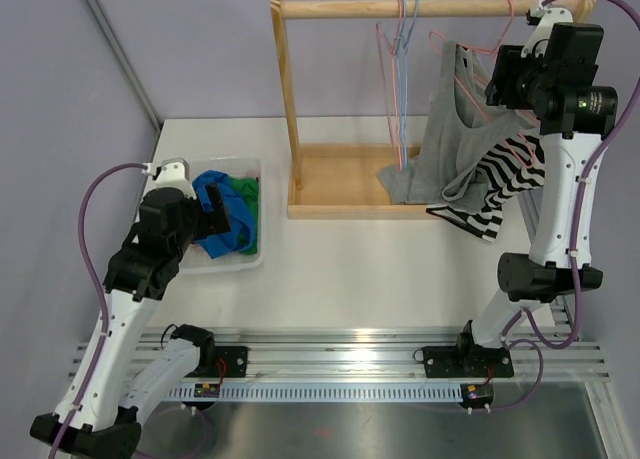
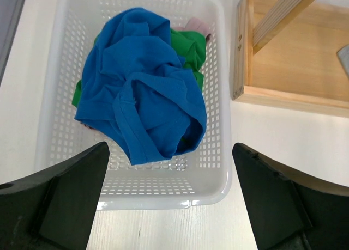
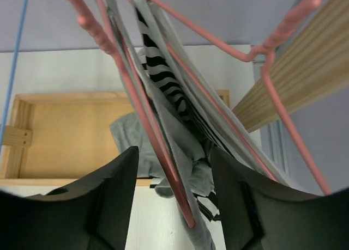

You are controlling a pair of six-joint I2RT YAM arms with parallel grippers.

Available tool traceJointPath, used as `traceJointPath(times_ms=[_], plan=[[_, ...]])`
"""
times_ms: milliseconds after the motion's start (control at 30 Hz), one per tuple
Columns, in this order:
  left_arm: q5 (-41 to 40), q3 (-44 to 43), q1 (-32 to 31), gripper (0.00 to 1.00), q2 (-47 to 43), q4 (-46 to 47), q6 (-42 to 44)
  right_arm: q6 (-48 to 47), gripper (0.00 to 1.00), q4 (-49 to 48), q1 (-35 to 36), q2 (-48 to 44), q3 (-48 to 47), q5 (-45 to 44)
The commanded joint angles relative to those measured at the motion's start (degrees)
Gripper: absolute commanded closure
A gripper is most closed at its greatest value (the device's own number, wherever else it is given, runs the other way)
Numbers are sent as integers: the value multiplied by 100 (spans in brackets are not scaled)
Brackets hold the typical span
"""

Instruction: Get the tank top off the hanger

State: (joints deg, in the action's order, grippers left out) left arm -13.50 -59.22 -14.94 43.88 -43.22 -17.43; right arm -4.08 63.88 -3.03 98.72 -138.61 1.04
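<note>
Top external view: a grey tank top with black-and-white stripes hangs limp on a pink hanger from the wooden rack's rail, hem pooled on the rack's base; right pincer, partly open, straddles hanger wire and grey cloth at the rack's right end; left pincer, wide open and empty, hovers left of the rack.

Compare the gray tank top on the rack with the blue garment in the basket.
The gray tank top hangs from a pink hanger on the wooden rail; the blue garment lies crumpled in the white basket. The gray one is by the right gripper, the blue one under the left gripper. The blue one is plain; the gray one has black-and-white stripes.
</note>
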Motion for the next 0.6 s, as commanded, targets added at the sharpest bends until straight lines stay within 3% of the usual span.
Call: traceJointPath(times_ms=[0, 267, 300, 367, 500, 567], plan=[[39, 130, -106, 1, 226, 455, 135, -137, 39, 11, -93, -116, -114, 1116], [330, 148, -106, 1, 446, 411, 143, 38, 58, -130, -93, -169, 9, 1706], [339, 156, -106, 1, 411, 420, 143, 47, 70, -121, -93, -160, 18, 1811], [348, 174, -106, 1, 385, 429, 143, 126, 83, -112, -75, -134, 18, 1953], [374, 174, -106, 1, 385, 429, 152, 232, 90, -147, 3, -151, -8, 1979], [374, 183, -106, 1, 385, 429, 144, 372, 100, -148, 56, -151, -166, 1970]])
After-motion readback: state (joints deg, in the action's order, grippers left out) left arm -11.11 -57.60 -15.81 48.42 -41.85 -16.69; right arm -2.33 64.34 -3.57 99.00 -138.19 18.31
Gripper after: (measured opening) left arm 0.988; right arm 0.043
